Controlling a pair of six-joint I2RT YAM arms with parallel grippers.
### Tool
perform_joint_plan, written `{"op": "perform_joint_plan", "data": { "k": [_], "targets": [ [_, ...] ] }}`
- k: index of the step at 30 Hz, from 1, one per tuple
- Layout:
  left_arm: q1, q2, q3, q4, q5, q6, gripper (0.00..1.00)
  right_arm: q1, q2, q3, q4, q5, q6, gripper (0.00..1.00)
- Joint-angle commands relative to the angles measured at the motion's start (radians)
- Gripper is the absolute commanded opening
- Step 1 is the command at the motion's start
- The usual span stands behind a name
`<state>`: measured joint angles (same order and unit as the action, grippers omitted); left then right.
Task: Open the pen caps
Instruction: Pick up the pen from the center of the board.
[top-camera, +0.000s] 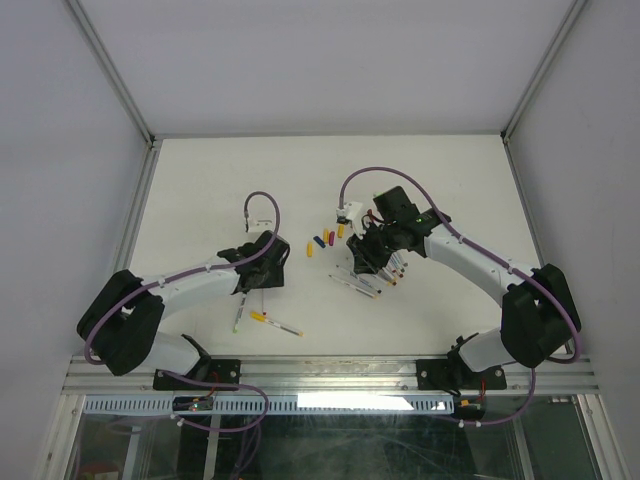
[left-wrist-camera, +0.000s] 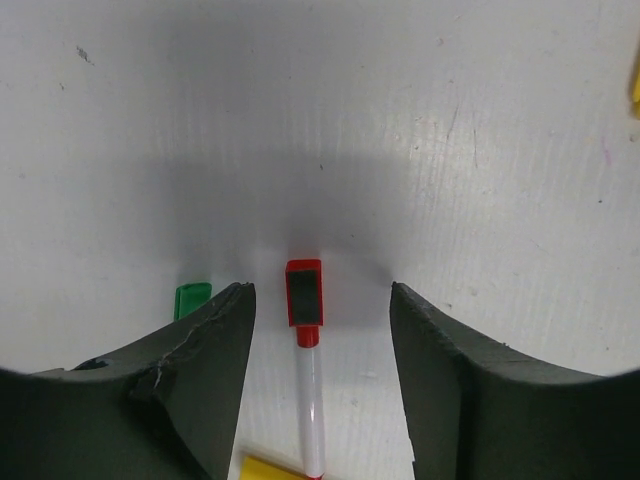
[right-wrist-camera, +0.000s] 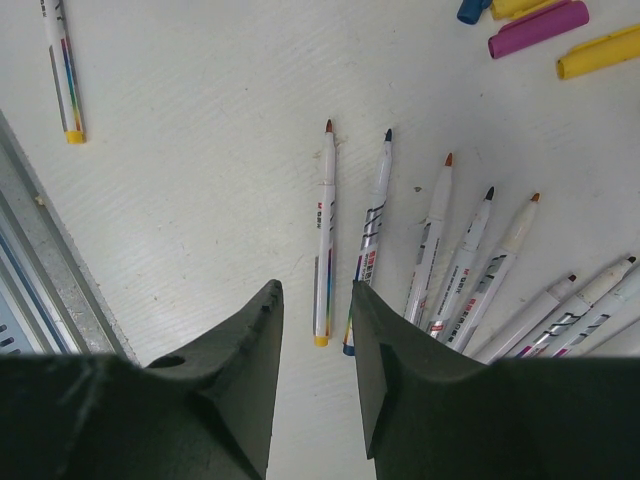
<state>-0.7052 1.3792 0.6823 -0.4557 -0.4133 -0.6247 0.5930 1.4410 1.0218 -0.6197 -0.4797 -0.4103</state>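
The left gripper (left-wrist-camera: 320, 290) is open, its fingers on either side of a red cap (left-wrist-camera: 304, 292) without touching it. The cap sits on its pen (left-wrist-camera: 310, 400), which lies on the tabletop (left-wrist-camera: 450, 120), and a green cap (left-wrist-camera: 192, 298) shows partly behind the left finger. The right gripper (right-wrist-camera: 316, 288) is narrowly parted and holds nothing, low over a row of uncapped pens (right-wrist-camera: 430, 240); beyond them a blue cap (right-wrist-camera: 470, 10), a purple cap (right-wrist-camera: 537, 28) and a yellow cap (right-wrist-camera: 598, 52) lie loose, close together.

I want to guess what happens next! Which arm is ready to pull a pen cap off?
Left. The left gripper, open, straddles a pen with its red cap on; the right gripper hangs over pens already uncapped.
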Motion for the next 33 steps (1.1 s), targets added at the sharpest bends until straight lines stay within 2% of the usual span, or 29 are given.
{"op": "perform_joint_plan", "data": {
  "k": [1,7,14,19,24,27,30,33],
  "targets": [
    [0.009,0.023,0.051,-0.001,-0.031,-0.016,0.55,-0.002,-0.023,0.02,0.016,-0.022,-0.012,0.36],
    [0.014,0.032,0.049,-0.001,-0.02,-0.017,0.33,-0.001,-0.023,0.02,0.015,-0.023,-0.013,0.36],
    [0.021,0.04,0.057,0.001,-0.013,-0.014,0.12,-0.002,-0.017,0.019,0.017,-0.047,-0.006,0.36],
    [0.027,0.006,0.067,0.044,-0.004,-0.01,0.06,-0.001,-0.009,0.007,0.046,-0.113,0.026,0.36],
    [0.028,-0.078,0.066,0.136,0.022,-0.023,0.0,-0.003,-0.036,-0.037,0.152,-0.208,0.094,0.37],
    [0.028,-0.167,0.021,0.235,0.068,-0.061,0.0,-0.018,-0.063,-0.097,0.281,-0.315,0.157,0.44],
    [0.028,-0.279,-0.073,0.381,0.124,-0.123,0.0,-0.047,-0.083,-0.205,0.485,-0.478,0.276,0.58],
    [0.027,-0.376,-0.202,0.616,0.198,-0.209,0.0,-0.059,-0.08,-0.282,0.659,-0.584,0.358,0.68]
  ]
}}
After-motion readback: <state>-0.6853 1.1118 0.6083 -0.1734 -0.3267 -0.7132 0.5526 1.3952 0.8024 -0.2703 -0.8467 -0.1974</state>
